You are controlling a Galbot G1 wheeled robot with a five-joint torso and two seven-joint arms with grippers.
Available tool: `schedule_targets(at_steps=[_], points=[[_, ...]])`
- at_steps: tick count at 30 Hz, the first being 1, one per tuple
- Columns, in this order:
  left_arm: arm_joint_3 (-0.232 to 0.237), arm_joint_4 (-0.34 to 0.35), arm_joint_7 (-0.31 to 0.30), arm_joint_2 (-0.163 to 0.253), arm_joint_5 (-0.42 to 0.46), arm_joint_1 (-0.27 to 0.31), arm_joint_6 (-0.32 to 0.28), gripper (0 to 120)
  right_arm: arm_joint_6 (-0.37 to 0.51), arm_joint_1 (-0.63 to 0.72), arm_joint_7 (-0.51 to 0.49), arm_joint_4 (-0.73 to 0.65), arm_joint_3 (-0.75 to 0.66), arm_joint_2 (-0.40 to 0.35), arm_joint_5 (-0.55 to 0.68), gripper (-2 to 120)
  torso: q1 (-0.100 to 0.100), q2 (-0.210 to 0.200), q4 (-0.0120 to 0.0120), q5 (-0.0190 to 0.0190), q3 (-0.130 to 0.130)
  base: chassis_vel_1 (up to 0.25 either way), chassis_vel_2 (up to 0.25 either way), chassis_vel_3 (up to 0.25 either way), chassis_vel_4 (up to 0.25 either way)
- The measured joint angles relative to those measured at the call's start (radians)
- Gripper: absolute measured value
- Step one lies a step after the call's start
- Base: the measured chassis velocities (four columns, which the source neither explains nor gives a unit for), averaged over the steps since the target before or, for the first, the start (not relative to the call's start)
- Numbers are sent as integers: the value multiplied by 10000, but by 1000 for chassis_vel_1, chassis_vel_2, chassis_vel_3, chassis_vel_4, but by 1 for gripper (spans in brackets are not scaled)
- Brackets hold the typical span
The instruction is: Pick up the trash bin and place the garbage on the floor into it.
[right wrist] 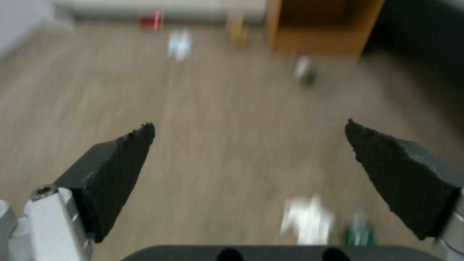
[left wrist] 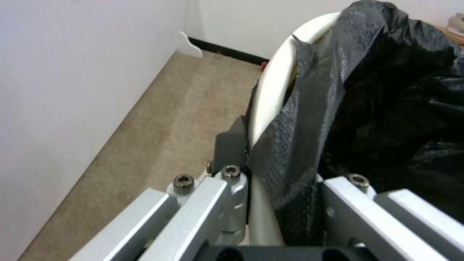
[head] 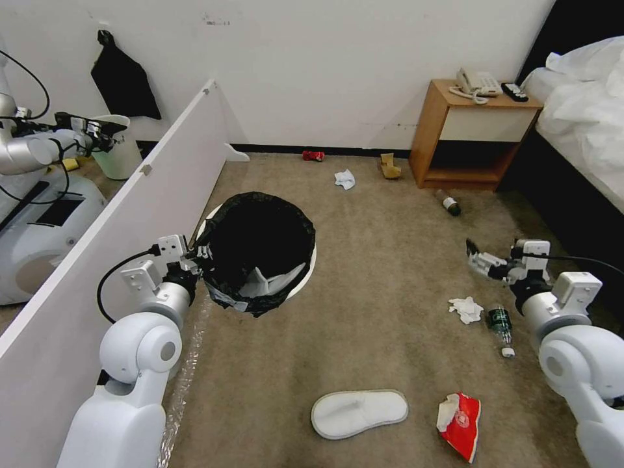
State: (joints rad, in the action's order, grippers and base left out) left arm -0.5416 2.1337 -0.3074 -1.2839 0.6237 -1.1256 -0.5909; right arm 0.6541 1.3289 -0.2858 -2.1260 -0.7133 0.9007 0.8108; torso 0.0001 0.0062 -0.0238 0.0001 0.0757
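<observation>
Left gripper [head: 198, 257] clamps the trash bin [head: 257, 250] rim at centre-left; right gripper [right wrist: 249, 141] hovers wide-jawed over the floor [head: 383, 260].

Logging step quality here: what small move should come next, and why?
Probably lower the right tool toward the crumpled tissue just below it. It hangs open and empty, while the left tool grips the trash bin by its rim, held up and ready.
</observation>
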Motion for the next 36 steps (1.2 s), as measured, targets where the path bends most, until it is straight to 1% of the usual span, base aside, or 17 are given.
schedule_targets(at_steps=[1, 2, 4, 9, 10, 11, 12, 14, 18, 20, 30, 34, 35, 36], points=[[-10, 0, -13, 3, 5, -8, 0, 4, 658, 127, -87, -61, 30, -181, 407, 100, 0, 0, 0, -1, -1, 0, 0, 0, 0], [-10, 0, -13, 3, 5, -8, 0, 4, 658, 127, -87, -61, 30, -181, 407, 100, 0, 0, 0, -1, -1, 0, 0, 0, 0], [-22, -29, -17, 52, 25, -30, 12, 4, 984, 471, -191, -134, 59, -466, 912, 100, 0, 1, -1, -1, 0, 0, 0, 0, 0], [-25, -115, -19, 110, 51, -46, 39, 4, 1003, 1289, -472, -189, 143, -1007, 1369, 100, -1, 0, -1, -1, 0, 0, 0, 0, 0], [-25, -115, -19, 110, 51, -46, 39, 4, 1003, 1289, -472, -189, 143, -1007, 1369, 100, -1, 0, -1, -1, 0, 0, 0, 0, 0], [-26, -143, -17, 117, 74, -28, 47, 4, 986, 1689, -553, -218, 156, -1213, 1497, 100, 0, 0, -2, 0, 0, 0, 0, 0, 0], [-26, -143, -17, 117, 74, -28, 47, 4, 986, 1689, -553, -218, 156, -1213, 1497, 100, 0, 0, -2, 0, 0, 0, 0, 0, 0], [-30, -166, -12, 122, 90, -12, 54, 4, 951, 2189, -630, -267, 182, -1404, 1556, 100, 0, 0, -2, -1, 0, 0, 0, 0, 0], [-31, -171, -11, 122, 94, -20, 55, 4, 921, 2605, -790, -294, 244, -1481, 1617, 100, 0, 1, -2, 0, 0, 0, 0, 0, 0], [-35, -142, -10, 120, 102, -64, 58, 4, 892, 3061, -876, -296, 290, -1563, 1699, 100, -1, 0, -2, -1, 0, 0, 0, 0, 0], [-115, -70, -4, 150, 112, -177, 109, 4, 764, 3673, -877, 127, 398, -1586, 1631, 100, 0, 0, -2, -1, 0, 0, 0, 0, 0], [-119, -75, 20, 150, 120, -189, 137, 4, 502, 3670, -476, 422, 470, -1442, 1296, 100, 0, 0, -2, -1, 0, 0, 0, 0, 0], [-118, -94, 30, 150, 120, -189, 146, 4, 398, 3627, -220, 490, 513, -1414, 1015, 100, -1, 0, -2, 0, 0, 0, 0, 0, 0], [-118, -94, 30, 150, 120, -189, 146, 4, 398, 3627, -220, 490, 513, -1414, 1015, 100, -1, 0, -2, 0, 0, 0, 0, 0, 0]])
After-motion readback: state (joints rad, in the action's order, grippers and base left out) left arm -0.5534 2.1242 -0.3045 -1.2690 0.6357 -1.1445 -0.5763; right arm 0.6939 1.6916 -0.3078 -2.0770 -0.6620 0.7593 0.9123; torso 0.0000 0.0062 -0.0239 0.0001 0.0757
